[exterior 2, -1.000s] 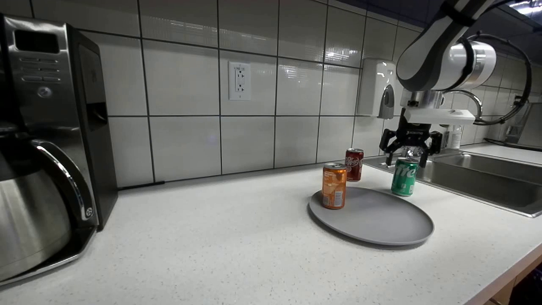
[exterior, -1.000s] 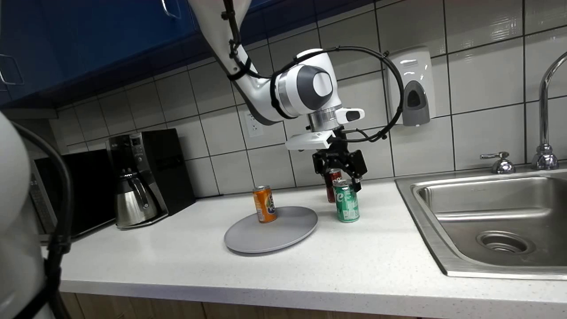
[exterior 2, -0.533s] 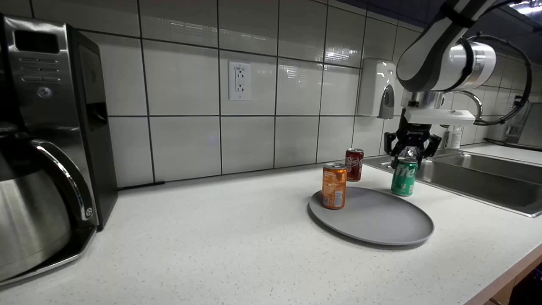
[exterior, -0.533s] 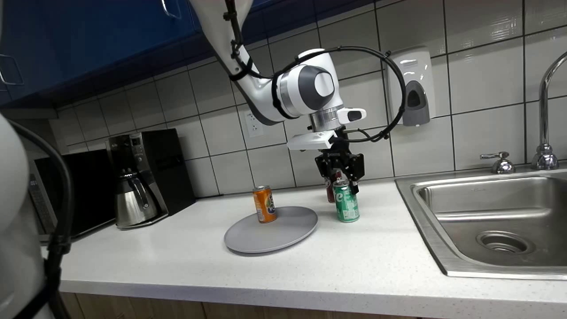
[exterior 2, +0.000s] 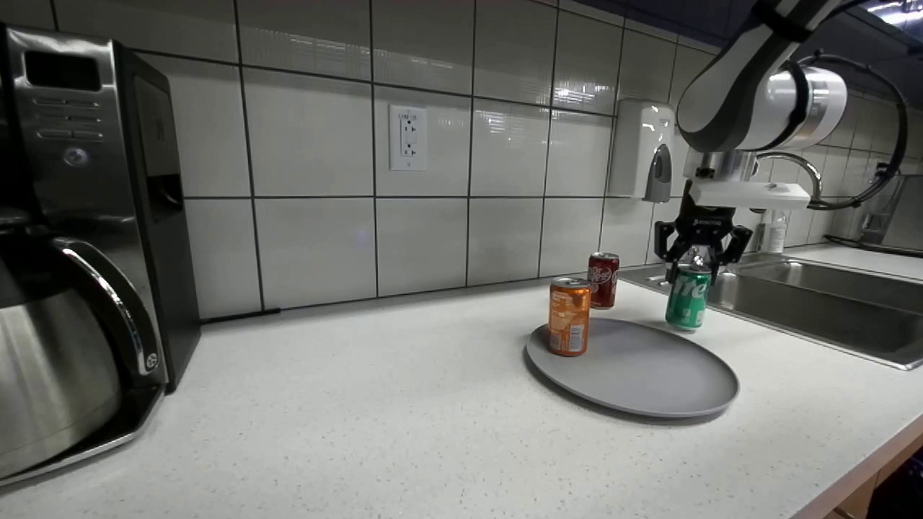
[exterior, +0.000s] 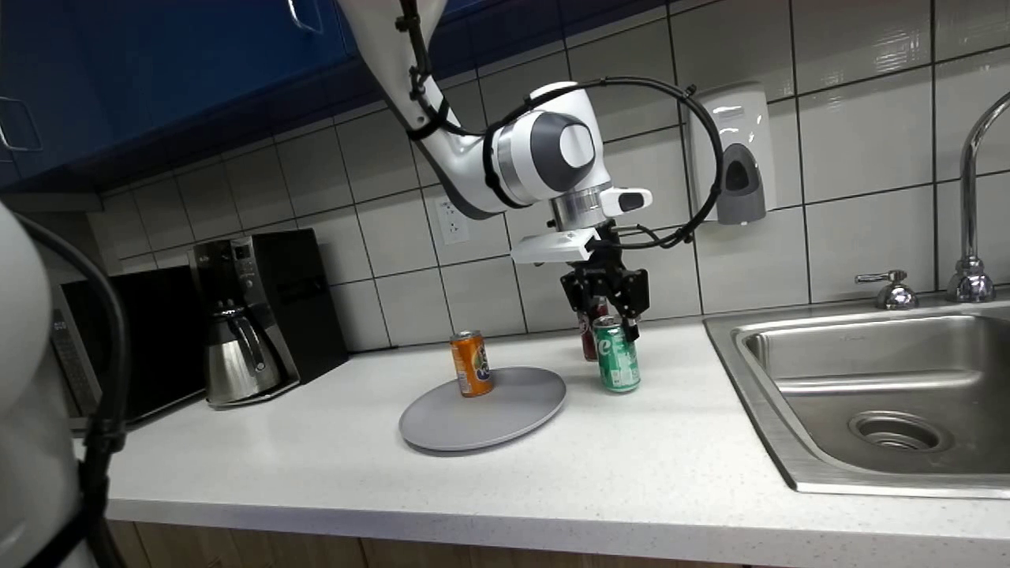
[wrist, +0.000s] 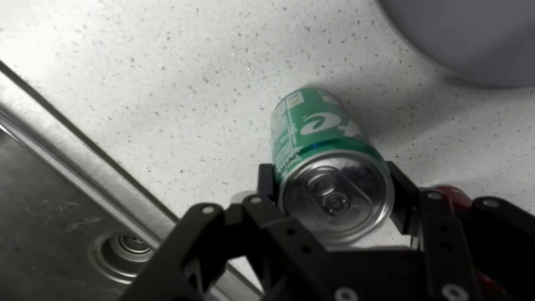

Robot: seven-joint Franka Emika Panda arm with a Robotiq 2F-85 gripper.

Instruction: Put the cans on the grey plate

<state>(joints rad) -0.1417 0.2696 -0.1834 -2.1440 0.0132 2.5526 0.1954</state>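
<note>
A kitchen: steel sink (exterior: 868,355), tap (exterior: 969,213), coffee maker (exterior: 276,296), tiled wall (exterior: 864,134) and blue cupboards (exterior: 166,87)

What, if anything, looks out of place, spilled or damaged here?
Nothing stands out. The orange can stands upright on the grey plate, the dark red can upright on the counter, and the gripper is closed on the green can. No spill or dent shows.

In the wrist view, the grey plate (wrist: 472,39) is cropped and the red can (wrist: 456,197) mostly hidden.
</note>
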